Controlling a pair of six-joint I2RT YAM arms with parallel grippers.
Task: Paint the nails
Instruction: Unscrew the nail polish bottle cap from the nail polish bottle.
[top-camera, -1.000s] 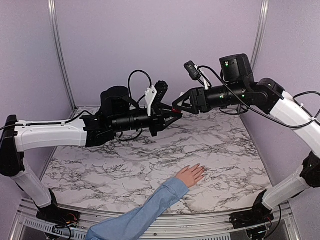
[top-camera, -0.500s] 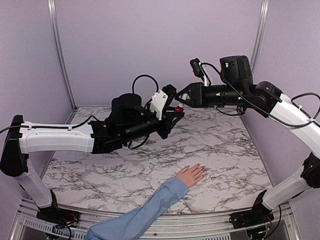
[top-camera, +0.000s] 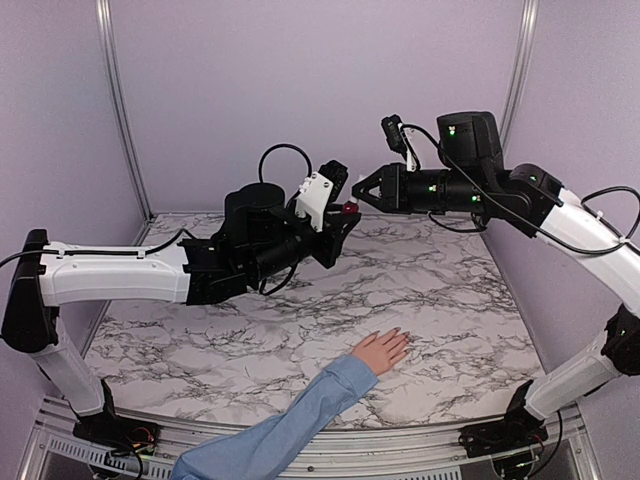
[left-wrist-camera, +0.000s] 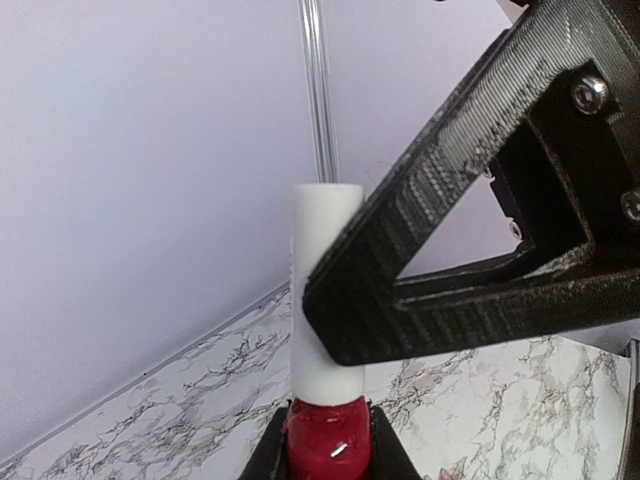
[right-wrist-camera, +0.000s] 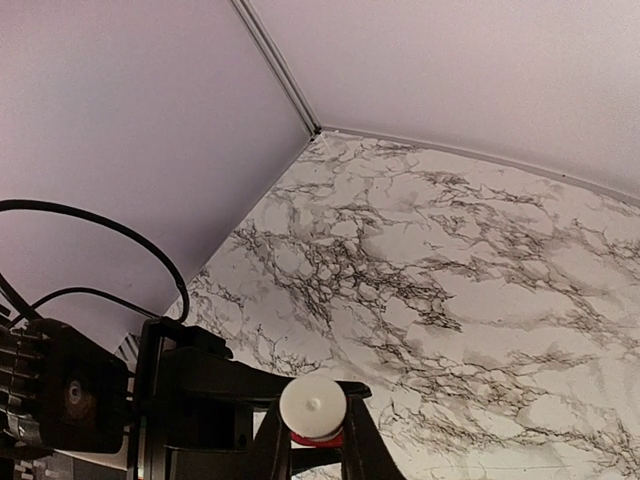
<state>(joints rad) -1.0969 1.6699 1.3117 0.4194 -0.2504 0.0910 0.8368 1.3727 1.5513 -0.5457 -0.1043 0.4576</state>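
Note:
A small red nail-polish bottle with a tall white cap is held high above the table, with my left gripper shut on its red body. My right gripper comes from the right and is shut on the white cap, one finger on each side. A light-skinned hand with a light blue sleeve lies flat, palm down, on the marble table, well below both grippers. The nails at its fingertips are too small to make out.
The marble tabletop is bounded by lilac walls at the back and sides, with metal posts in the corners. The sleeved forearm crosses the near table edge between the two arm bases.
My left arm kept holding the bottle high above the table. My right gripper closed on the white cap. The hand on the table has not moved.

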